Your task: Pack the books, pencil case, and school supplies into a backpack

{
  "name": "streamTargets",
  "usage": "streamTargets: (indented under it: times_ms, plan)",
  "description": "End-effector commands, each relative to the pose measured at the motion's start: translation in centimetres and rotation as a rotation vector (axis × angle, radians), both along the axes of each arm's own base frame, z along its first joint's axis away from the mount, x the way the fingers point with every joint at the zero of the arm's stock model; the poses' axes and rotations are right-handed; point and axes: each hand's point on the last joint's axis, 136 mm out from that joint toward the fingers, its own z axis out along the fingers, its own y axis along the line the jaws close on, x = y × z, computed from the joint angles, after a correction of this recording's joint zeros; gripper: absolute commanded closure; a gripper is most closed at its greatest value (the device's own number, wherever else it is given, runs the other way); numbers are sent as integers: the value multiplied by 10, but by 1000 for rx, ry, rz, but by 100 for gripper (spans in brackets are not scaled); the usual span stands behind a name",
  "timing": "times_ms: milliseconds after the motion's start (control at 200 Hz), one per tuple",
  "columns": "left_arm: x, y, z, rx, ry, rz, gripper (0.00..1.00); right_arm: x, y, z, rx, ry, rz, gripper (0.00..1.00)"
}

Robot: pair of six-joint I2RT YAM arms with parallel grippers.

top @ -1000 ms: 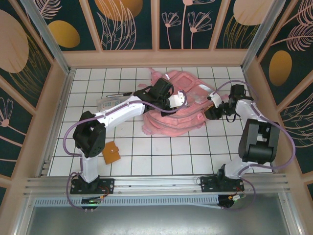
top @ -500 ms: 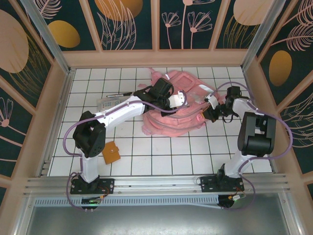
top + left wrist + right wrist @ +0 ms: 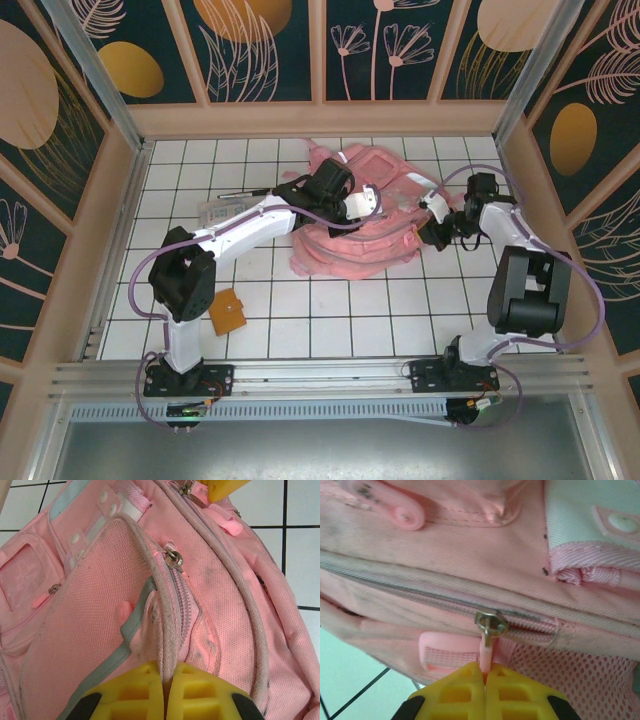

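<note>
The pink backpack [image 3: 350, 240] lies flat at the table's centre back. My left gripper [image 3: 366, 204] rests on top of it, shut on a piped seam [image 3: 167, 645] beside a zipper [image 3: 175, 560]. My right gripper [image 3: 433, 216] is at the backpack's right edge, shut on the pink zipper pull [image 3: 485, 652] that hangs from a metal slider [image 3: 491, 622]. The orange-brown notebook [image 3: 228, 312] lies near the left arm's base. The clear pencil case [image 3: 220, 211] lies left of the backpack, partly under the left arm. A thin dark pen [image 3: 238, 193] lies just behind the case.
Wooden walls [image 3: 120, 210] and metal posts close in the white tiled table [image 3: 350, 320]. The left arm stretches diagonally over the tiles left of the backpack. A yellow tip of the right gripper [image 3: 225, 487] shows at the top of the left wrist view.
My right gripper has shut on the zipper pull at the backpack's right edge, and the right arm's elbow has shifted. The left gripper has kept its hold.
</note>
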Motion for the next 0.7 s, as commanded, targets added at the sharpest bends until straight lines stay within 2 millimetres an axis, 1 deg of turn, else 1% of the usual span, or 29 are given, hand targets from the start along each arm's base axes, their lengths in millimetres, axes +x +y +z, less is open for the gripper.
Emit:
streamTargets:
  times_ms: [0,80,205,310,480,631,696]
  plan:
    - [3,-16,35,-110,-34,-27,100,-21,16,19,51,36,50,100]
    - [2,-19,35,-125,-20,-29,100,-26,28,20,74,60,71,100]
    - [-1,-23,38,-156,4,-33,100,-35,51,11,111,107,87,100]
    - [-3,-27,40,-183,28,-35,100,-42,72,19,217,107,104,100]
    - [-7,-31,38,-210,76,-38,100,-49,107,28,285,77,128,100]
    - [-10,-35,39,-248,107,-31,100,-60,139,36,370,42,141,100]
    - [-10,-35,40,-263,112,-26,100,-70,152,41,407,32,168,100]
